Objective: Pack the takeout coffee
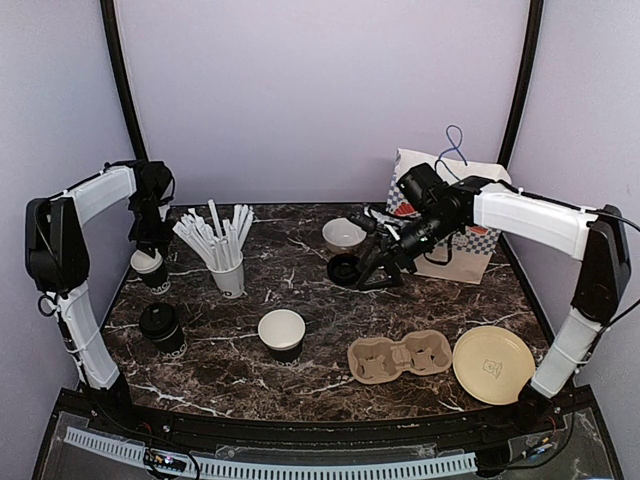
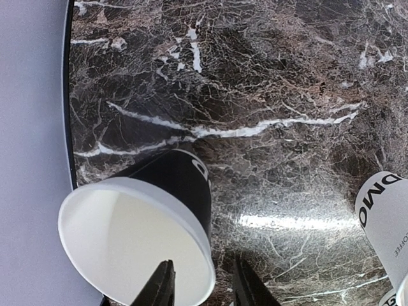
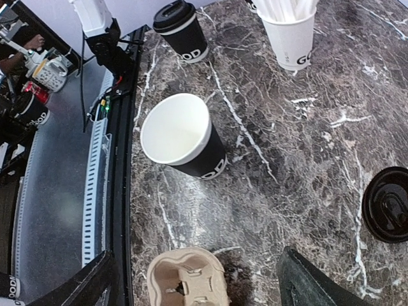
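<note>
At far left, left tool (image 2: 203,261) astride rim of lidless cup (image 2: 127,242).

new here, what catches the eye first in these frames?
The white cup of sticks, fanned out at back left, pops against the dark marble table. Black coffee cups come next: a lidded cup at front left, an open cup front centre, and a third cup at the left edge with the left gripper straddling its rim. An empty cardboard carrier sits front right.
</note>
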You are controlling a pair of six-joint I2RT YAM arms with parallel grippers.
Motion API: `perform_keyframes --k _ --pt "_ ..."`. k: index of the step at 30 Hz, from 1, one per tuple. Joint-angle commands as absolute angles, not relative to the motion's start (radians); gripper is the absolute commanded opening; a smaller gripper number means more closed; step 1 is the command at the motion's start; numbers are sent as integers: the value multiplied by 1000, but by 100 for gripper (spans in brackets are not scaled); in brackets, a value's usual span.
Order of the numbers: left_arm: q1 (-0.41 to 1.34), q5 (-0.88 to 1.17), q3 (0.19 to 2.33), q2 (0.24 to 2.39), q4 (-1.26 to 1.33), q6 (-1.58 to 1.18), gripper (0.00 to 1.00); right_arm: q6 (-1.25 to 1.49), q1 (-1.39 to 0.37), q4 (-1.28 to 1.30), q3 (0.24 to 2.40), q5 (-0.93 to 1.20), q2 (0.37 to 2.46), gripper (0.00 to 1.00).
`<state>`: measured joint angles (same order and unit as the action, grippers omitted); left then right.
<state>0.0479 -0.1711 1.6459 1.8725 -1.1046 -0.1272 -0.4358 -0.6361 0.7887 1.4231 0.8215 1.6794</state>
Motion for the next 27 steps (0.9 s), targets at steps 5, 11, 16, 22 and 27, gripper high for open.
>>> perform_keyframes --k 5,11,16,22,27 --pt "43 -138 1698 1756 -1127 -135 43 -407 -645 768 1508 527 1733 82" --pt "58 -92 1636 1534 -1035 -147 44 -439 -664 766 1585 243 1837 64" --pt "94 -70 1586 1375 -888 -83 48 -493 -710 798 1684 134 1935 54" --pt "99 40 1316 1131 -504 -12 97 -500 -741 854 1857 92 2101 50" --pt "98 109 1091 963 -292 -74 99 -489 -742 885 1959 44 2227 49"
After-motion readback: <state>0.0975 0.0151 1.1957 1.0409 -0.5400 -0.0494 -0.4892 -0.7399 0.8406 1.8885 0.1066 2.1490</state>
